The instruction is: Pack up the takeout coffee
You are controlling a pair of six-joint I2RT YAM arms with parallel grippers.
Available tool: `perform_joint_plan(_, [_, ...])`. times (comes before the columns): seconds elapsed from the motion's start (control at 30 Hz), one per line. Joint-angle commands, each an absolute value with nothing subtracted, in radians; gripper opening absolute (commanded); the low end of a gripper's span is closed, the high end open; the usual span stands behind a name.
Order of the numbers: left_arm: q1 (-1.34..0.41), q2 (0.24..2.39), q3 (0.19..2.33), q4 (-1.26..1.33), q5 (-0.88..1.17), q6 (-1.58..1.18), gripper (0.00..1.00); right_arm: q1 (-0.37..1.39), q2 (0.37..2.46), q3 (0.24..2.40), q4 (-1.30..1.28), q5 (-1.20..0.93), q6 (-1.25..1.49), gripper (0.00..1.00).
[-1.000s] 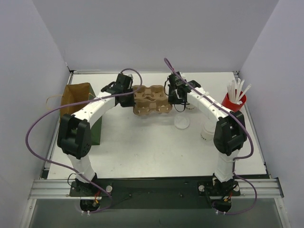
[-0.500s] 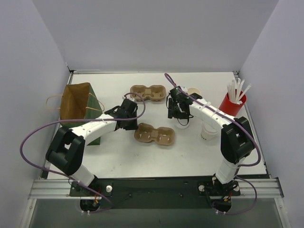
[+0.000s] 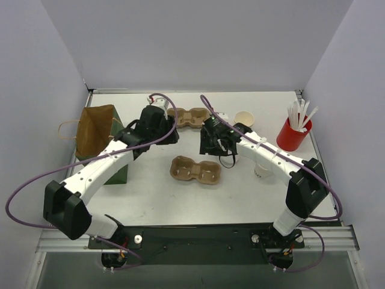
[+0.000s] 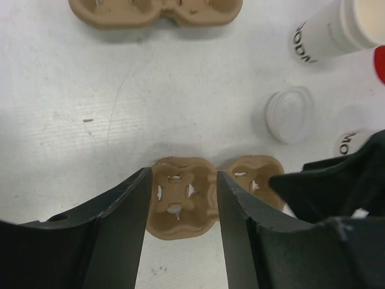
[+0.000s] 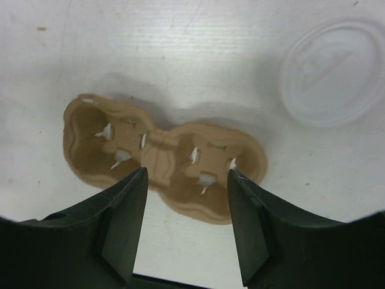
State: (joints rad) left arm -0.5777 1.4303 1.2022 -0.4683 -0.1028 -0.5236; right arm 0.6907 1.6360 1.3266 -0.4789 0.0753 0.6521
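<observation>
The near carrier lies alone mid-counter, its long axis running left to right and its pockets facing up. A second ago it was nested with the far carrier between both tools at the back. Half a second ago the left tool was down at its left end. Now the left arm has lifted. The left tool and the right tool hang over it with jaws spread, holding nothing. I judge the carriers to be separated and one laid out to take cups, so the next step is cup handling.

Just right of that carrier a loose lid lies flat. Beside it, partly behind the right arm, stands the near cup; whether it is lidded I cannot tell. Further back, right of the far carrier, the far cup stands upright with its long axis vertical, its mouth up and uncovered, and its dark print towards the left arm. Neither cup is in a pocket yet.
</observation>
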Motion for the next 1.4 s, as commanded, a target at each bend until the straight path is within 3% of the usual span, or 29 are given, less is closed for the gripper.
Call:
perform_joint_plan(0.0, [-0.523,1.315,1.29,-0.537,-0.126,-0.511,0.57,0.764,1.638,1.316,-0.526,0.077,0.8,0.51])
perform_joint_plan(0.4, [-0.367,1.186,1.388,-0.647,-0.141,-0.472,0.57,0.83,1.807,1.33,-0.503,0.071,0.94,0.51])
perform_joint_plan(0.9, [-0.298,1.149,1.408,-0.66,-0.143,-0.44,0.57,0.831,1.925,1.405,-0.54,0.083,0.905,0.51])
perform_joint_plan(1.37, [-0.213,1.169,1.505,-0.748,-0.296,-0.361,0.57,0.85,1.979,1.447,-0.58,0.078,0.806,0.5])
